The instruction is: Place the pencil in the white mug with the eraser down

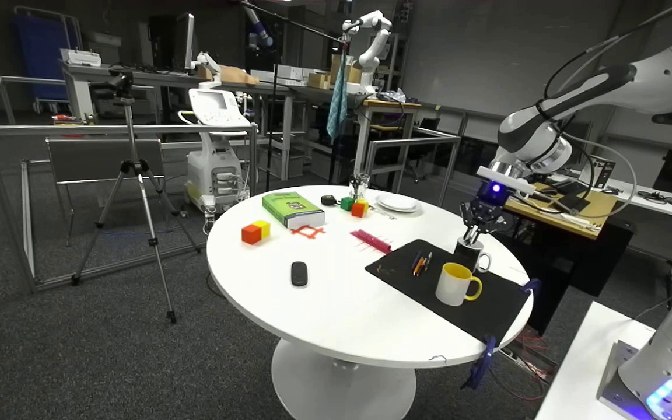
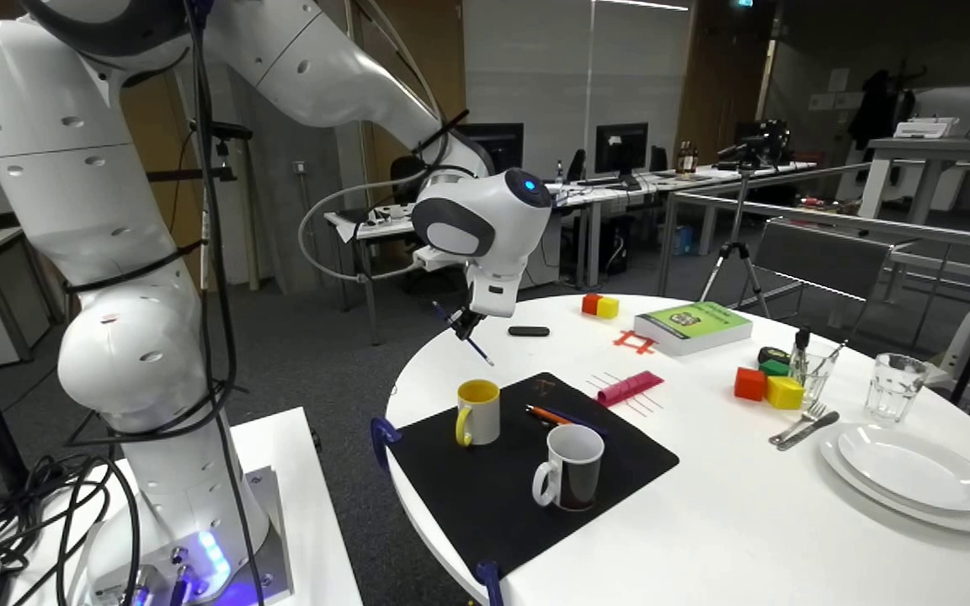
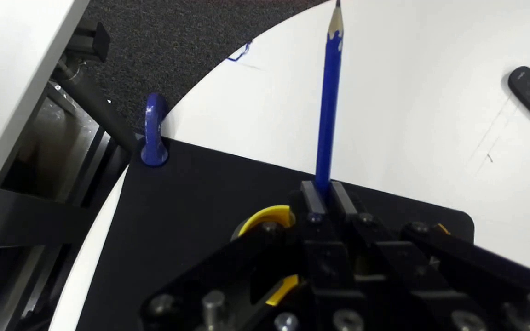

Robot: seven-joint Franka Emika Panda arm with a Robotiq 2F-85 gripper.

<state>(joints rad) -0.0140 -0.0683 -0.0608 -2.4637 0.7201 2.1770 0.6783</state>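
Where the pincer [image 3: 329, 197] clamps, blue pencil [image 3: 329, 110], slanted

Both exterior views slant down across the table [image 1: 336, 303], the wrist view from nearer.

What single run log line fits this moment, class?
gripper: holding blue pencil aloft | placement: pending | yellow-lined white mug: upright on black mat

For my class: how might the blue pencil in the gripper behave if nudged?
The pencil runs straight, so it is probably stiff. Being so slim, it is likely light. Held partway along by the gripper, it may pivot if pushed.
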